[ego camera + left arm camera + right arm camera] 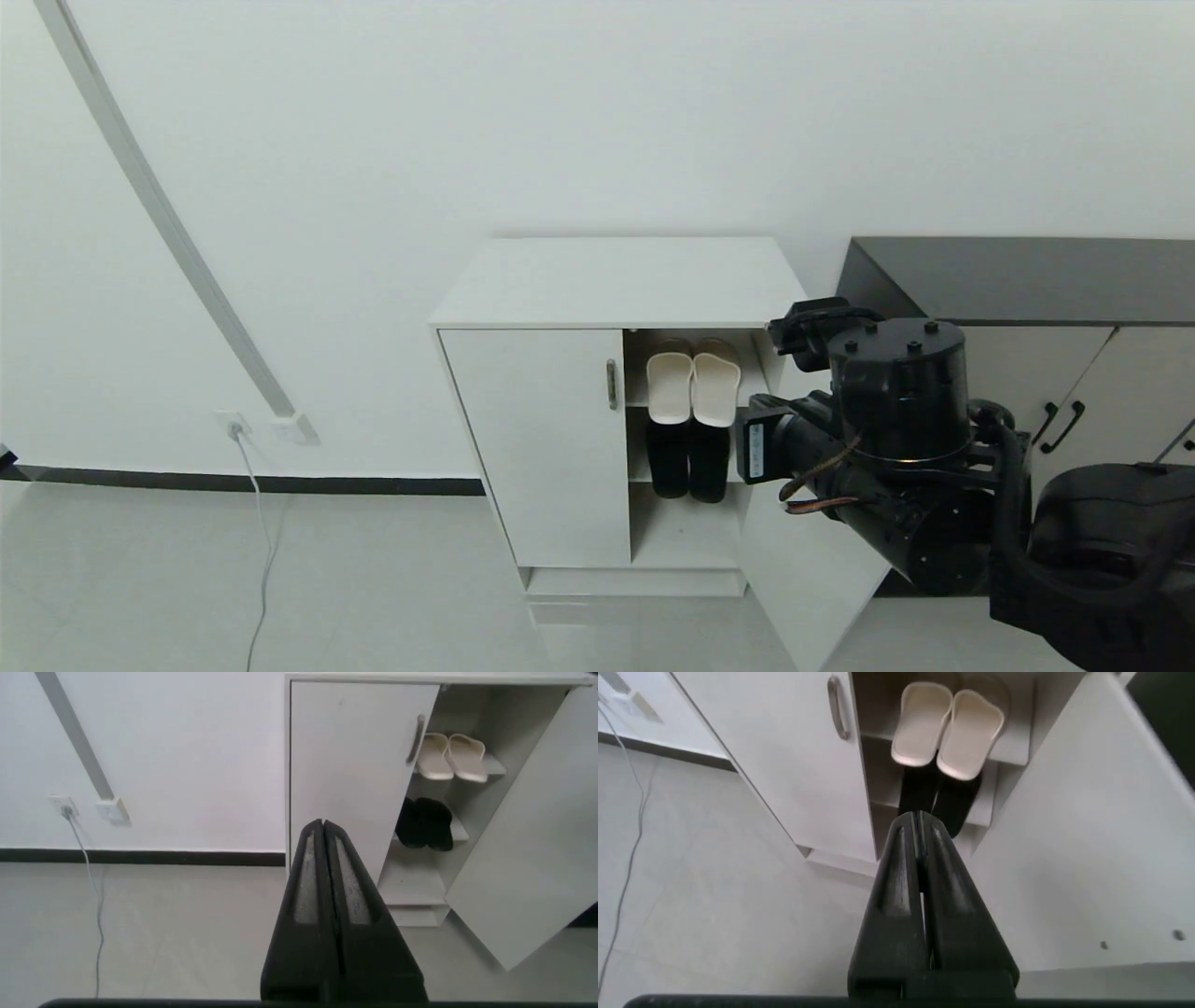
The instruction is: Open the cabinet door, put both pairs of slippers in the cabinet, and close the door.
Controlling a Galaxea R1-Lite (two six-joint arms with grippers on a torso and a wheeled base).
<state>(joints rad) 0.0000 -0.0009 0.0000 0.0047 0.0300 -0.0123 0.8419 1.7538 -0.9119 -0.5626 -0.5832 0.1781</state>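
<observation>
White slippers on the upper shelf of the cabinet, black slippers on the shelf below. The cabinet's right door stands wide open; its left door is closed. Right gripper, clenched and empty, is before the open compartment. Left gripper, likewise clenched on nothing, is before the left door. Risk: slipper ends seem to overhang the shelf edges and may block the closing door, or a push may glance off its smooth panel

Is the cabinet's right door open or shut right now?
Open. The right door stands swung out, baring the white slippers on the upper shelf and black slippers below; the left door is shut.
</observation>
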